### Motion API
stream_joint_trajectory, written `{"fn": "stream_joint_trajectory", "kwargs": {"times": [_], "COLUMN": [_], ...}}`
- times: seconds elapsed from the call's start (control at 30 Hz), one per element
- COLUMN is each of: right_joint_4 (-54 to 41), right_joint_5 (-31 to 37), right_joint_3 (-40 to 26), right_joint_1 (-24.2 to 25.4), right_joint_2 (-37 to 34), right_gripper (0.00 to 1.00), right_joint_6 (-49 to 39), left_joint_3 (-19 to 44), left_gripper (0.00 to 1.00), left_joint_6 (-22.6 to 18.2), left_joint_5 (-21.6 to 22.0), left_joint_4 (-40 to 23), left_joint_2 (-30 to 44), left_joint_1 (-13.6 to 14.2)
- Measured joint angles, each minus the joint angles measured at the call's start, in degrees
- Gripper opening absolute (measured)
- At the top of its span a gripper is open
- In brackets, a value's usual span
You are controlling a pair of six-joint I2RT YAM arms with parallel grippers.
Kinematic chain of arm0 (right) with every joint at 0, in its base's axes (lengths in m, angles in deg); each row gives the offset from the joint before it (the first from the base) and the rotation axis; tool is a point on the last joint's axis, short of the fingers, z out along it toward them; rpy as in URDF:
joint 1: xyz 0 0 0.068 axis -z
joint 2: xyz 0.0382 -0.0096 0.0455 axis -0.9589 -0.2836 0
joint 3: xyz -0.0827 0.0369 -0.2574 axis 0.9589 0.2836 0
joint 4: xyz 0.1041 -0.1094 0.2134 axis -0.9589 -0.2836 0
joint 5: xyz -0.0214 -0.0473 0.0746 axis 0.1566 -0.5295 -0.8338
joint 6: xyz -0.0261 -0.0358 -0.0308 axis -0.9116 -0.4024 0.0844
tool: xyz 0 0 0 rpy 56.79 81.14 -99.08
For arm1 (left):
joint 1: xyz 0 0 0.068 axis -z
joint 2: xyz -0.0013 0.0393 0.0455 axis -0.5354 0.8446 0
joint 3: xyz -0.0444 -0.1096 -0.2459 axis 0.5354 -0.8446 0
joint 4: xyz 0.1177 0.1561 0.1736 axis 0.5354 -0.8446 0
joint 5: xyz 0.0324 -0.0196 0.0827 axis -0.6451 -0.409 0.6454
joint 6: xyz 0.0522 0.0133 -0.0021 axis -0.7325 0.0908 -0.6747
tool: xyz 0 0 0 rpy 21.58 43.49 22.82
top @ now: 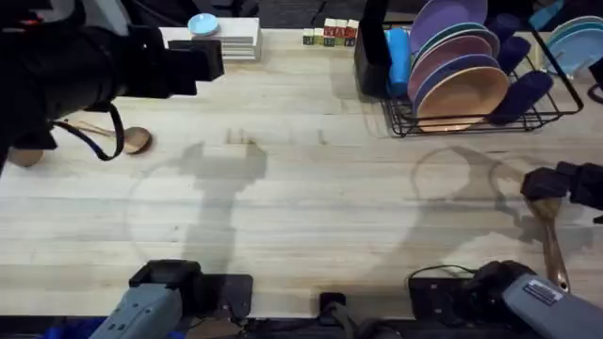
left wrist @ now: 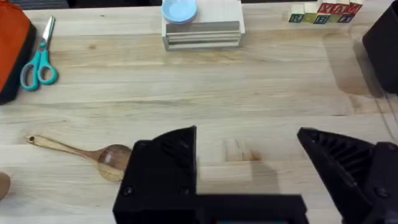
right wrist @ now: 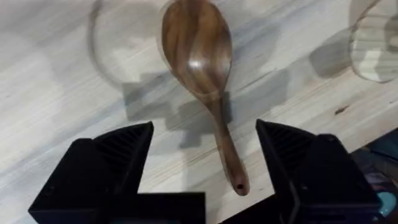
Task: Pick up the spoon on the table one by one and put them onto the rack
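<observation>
One wooden spoon (top: 135, 140) lies on the table (top: 301, 207) at the far left, its handle pointing left. It also appears in the left wrist view as the spoon (left wrist: 109, 160), just beside my left fingers. My left gripper (top: 193, 61) (left wrist: 249, 152) hovers open and empty, high over the table's back left. A second spoon (top: 550, 235) (right wrist: 198, 50) lies near the front right edge. My right gripper (top: 556, 184) (right wrist: 204, 134) is open right above it, with a finger (right wrist: 118, 158) on either side of its handle. The rack (top: 471, 118) with plates stands at the back right.
Teal-handled scissors (left wrist: 37, 62) and an orange object (left wrist: 9, 43) lie at the back left. A white stacked stand (top: 231, 40) with a blue disc and small blocks (top: 330, 34) line the far edge. A tall black holder (top: 372, 47) adjoins the rack. A brown rounded object (top: 24, 156) sits at the left edge.
</observation>
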State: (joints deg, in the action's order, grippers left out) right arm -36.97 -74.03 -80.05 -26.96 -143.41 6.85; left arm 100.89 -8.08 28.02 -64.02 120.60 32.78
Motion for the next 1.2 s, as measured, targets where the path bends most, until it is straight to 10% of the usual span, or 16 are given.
{"fn": "stream_joint_trajectory", "kwargs": {"times": [1.2], "right_joint_4": [7.43], "right_joint_5": [-5.09], "right_joint_3": [1.86], "right_joint_1": [6.66], "right_joint_2": [-14.54], "right_gripper": [0.996], "right_joint_6": [-2.37], "left_joint_3": [0.00], "left_gripper": [0.993], "left_joint_6": [0.00], "left_joint_5": [0.00], "left_joint_4": [0.00], "left_joint_2": [0.00], "left_joint_1": [0.00]}}
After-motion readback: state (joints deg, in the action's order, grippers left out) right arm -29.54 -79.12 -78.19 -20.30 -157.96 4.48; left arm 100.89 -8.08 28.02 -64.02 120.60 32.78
